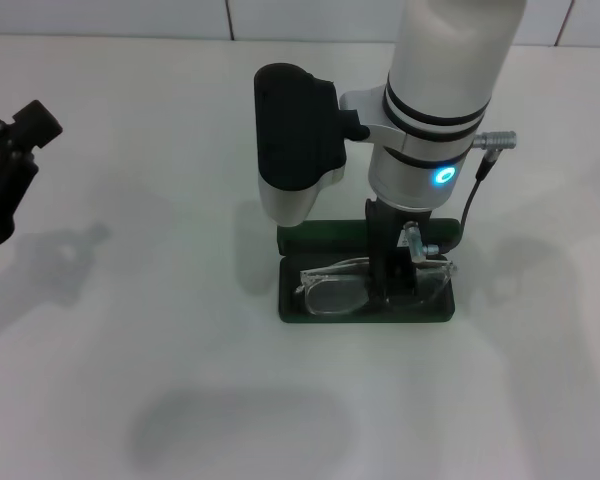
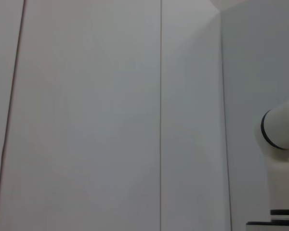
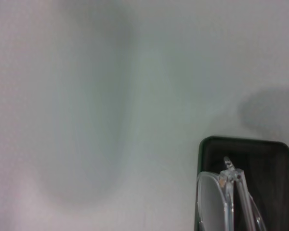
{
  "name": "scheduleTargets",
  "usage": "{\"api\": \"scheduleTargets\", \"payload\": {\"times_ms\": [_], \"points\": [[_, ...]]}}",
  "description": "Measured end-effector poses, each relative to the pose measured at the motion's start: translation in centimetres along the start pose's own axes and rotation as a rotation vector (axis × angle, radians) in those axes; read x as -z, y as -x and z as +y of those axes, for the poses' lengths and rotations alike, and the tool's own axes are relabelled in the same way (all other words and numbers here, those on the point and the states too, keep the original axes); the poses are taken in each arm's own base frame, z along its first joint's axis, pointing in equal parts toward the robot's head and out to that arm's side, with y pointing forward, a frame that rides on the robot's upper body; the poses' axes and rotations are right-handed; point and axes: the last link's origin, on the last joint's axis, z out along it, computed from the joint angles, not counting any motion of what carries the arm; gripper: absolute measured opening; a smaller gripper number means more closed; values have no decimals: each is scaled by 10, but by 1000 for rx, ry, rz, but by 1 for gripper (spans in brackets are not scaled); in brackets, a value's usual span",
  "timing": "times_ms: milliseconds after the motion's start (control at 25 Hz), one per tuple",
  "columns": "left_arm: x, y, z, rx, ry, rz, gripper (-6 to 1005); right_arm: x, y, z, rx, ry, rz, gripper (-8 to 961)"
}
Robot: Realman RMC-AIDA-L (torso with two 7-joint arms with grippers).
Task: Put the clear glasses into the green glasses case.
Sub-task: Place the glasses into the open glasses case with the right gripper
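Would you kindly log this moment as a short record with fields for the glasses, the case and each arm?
clear glasses: lying in the open case, lens toward the robot
green glasses case: open on the white table, lid raised at the far side
right gripper: lowered into the case at the middle of the glasses; whether it grips them cannot be told
left gripper: parked at the table's far left, away from the case
task status: glasses inside the case, lid not closed
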Motion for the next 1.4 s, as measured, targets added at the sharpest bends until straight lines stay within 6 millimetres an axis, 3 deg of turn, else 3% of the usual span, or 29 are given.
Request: {"api": "scheduleTargets", "payload": {"times_ms": [1400], "points": [[-2,4,4,10,-7,9,21,10,7,-7,-53,20,16,104]]}}
